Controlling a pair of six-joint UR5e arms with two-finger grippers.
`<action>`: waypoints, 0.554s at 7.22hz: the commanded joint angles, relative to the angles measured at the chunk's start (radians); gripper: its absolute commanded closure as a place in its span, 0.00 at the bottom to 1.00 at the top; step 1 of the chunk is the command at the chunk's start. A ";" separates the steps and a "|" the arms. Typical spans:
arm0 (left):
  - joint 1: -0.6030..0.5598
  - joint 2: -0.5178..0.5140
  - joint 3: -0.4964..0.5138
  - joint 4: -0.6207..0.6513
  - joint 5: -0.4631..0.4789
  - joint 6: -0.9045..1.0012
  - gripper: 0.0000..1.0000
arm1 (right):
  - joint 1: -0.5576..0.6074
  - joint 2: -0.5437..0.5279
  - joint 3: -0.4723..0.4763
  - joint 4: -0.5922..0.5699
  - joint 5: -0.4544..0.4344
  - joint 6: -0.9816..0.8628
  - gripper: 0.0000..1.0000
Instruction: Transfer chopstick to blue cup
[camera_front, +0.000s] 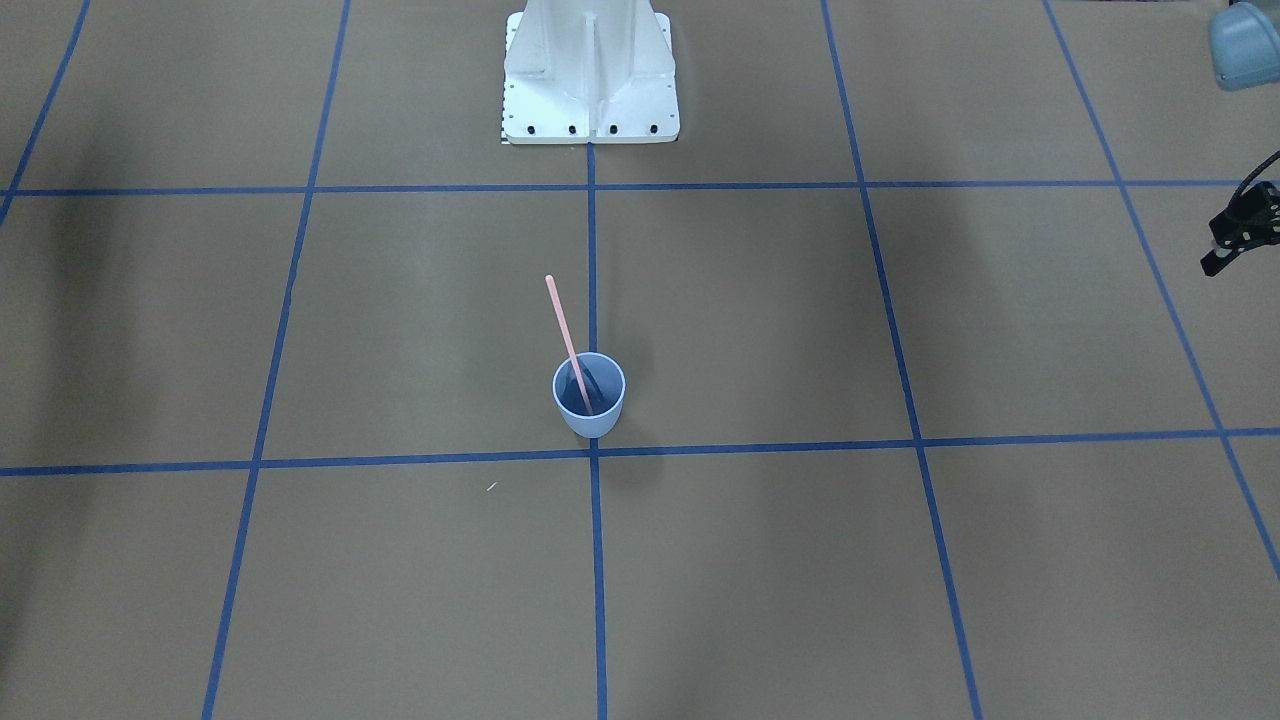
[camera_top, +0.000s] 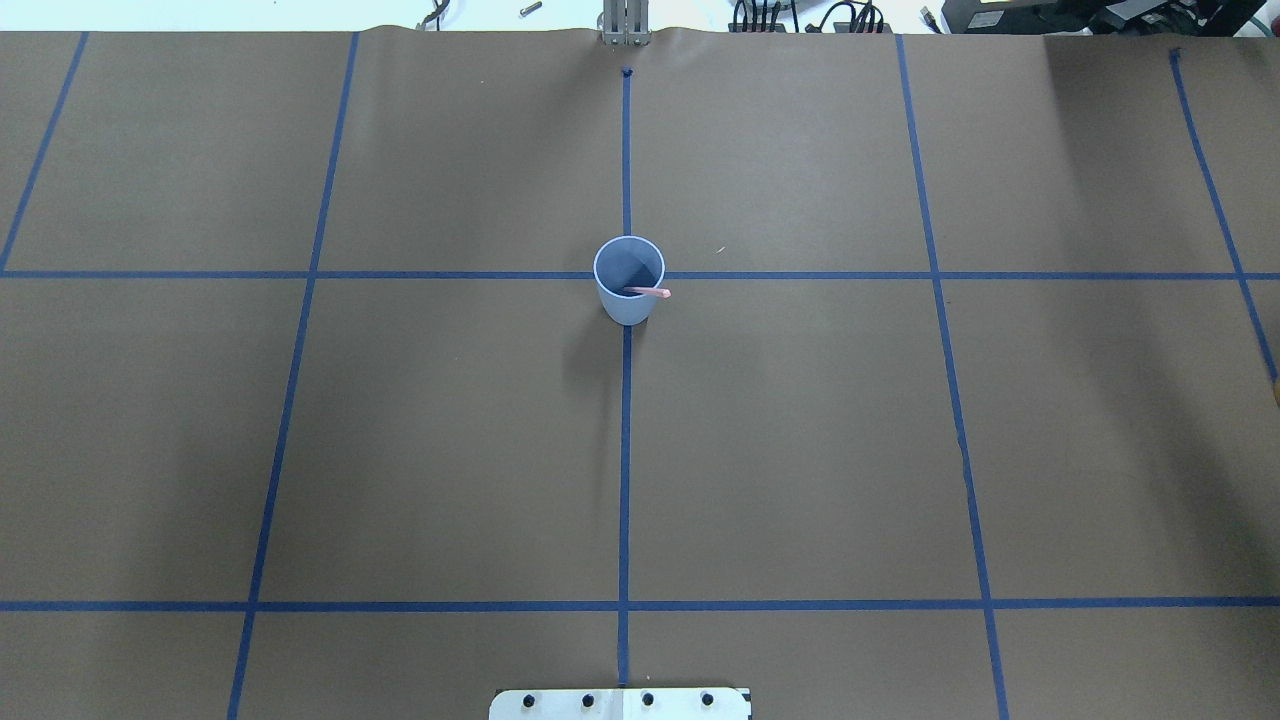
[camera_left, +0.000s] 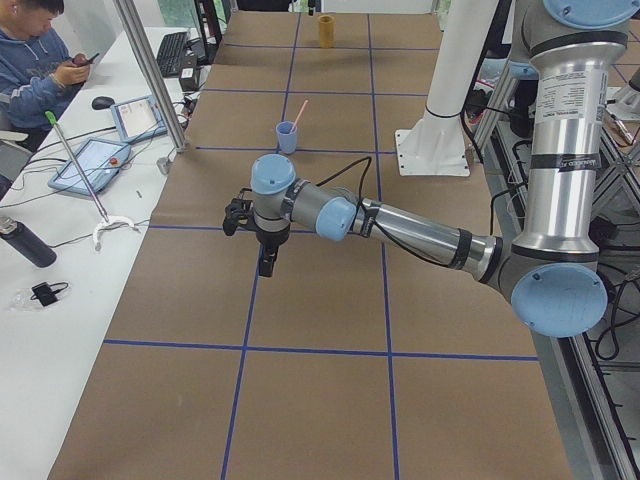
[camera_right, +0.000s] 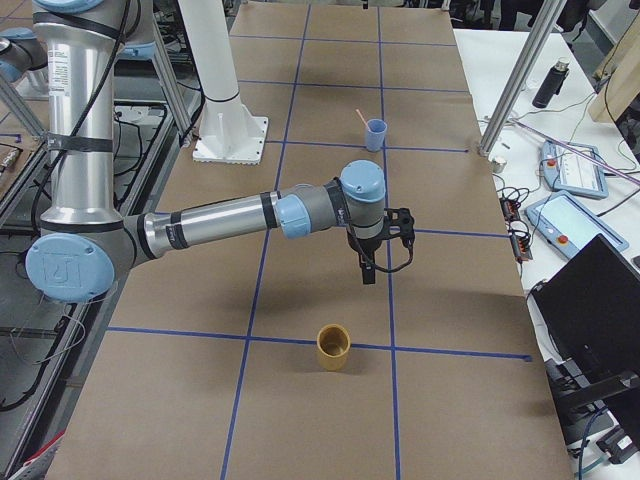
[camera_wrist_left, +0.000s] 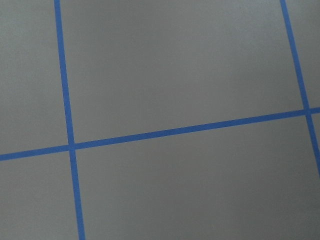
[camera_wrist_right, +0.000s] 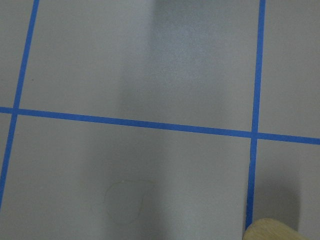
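At the surface's middle: we find the blue cup (camera_front: 590, 425) standing upright where two blue tape lines (camera_front: 760, 187) cross on the brown surface (camera_top: 800, 450), with the chopstick (camera_front: 566, 335) inside it.
Cup and claws: the left claw (camera_left: 263, 262) hangs well apart from the cup, out toward the robot's left end of the surface. The right claw (camera_right: 367, 270) hangs well apart toward the opposite end. Neither touches the chopstick or the cup.
Left claw: it points down well above the surface. Its fingers are wide open.
Right claw: it also points down, and only the side camera shows it. It is spread wide.
Left arm (camera_left: 400, 228): its upper section stands upright and the forearm reaches out roughly level over the surface, with the wrist bent downward.
Right arm (camera_right: 220, 222): we see much the same pose, an upright column with a level forearm and the wrist turned down.
Chopstick: it is pale pink, thin and straight. Its lower end sits in the cup's bottom and the shaft rests on the rim. It tilts toward the robot and toward its right, with most of its length above the rim.
Blue cup: it is light blue and handleless, tapers to the base, and is darker blue inside.
Tan cup (camera_right: 333, 347): it stands near the right claw, on a tape line.
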 joint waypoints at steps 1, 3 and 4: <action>0.002 0.001 0.016 -0.004 -0.002 0.004 0.02 | -0.001 0.004 0.000 0.001 -0.002 0.000 0.00; 0.002 0.000 0.016 -0.004 -0.002 0.004 0.02 | -0.006 0.013 -0.003 0.001 0.003 0.000 0.00; 0.002 0.000 0.017 -0.004 -0.002 0.004 0.02 | -0.009 0.015 -0.003 0.001 0.003 0.000 0.00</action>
